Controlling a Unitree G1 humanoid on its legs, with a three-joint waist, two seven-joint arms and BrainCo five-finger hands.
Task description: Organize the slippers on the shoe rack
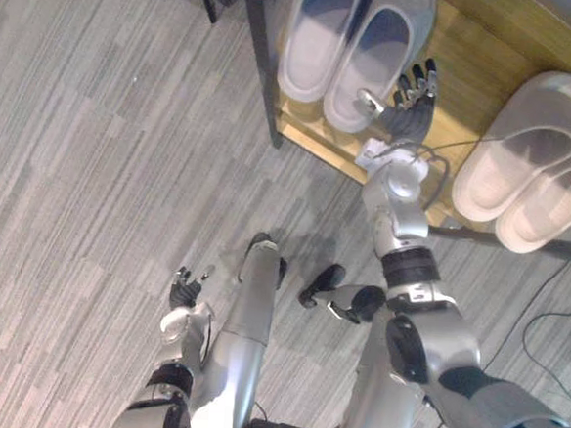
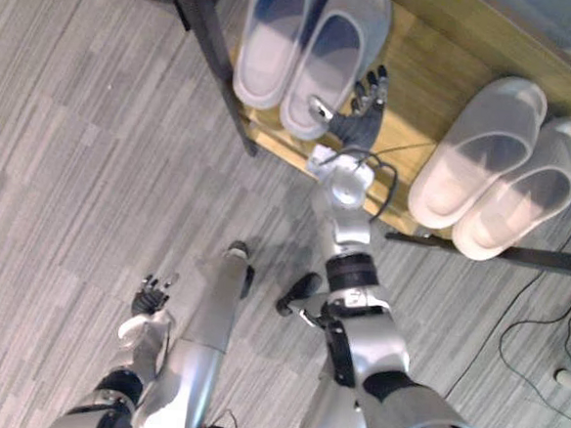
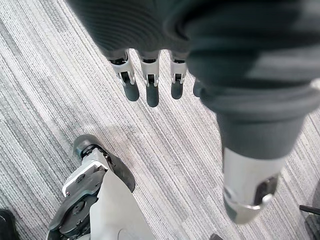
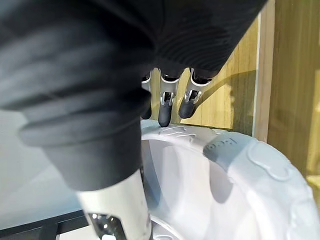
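Observation:
A grey pair of slippers stands side by side at the left end of the wooden shelf of the shoe rack. A pale beige pair lies further right on the same shelf. My right hand is open beside the heel of the right grey slipper, fingers straight along its outer side and thumb over the heel rim. In the right wrist view its fingers reach past the slipper's rim over the wood. My left hand hangs open low above the floor, fingers relaxed.
The rack's dark frame post runs down the shelf's left edge, and a dark bar crosses below the beige pair. Bare wood lies between the two pairs. Grey striped carpet covers the floor to the left.

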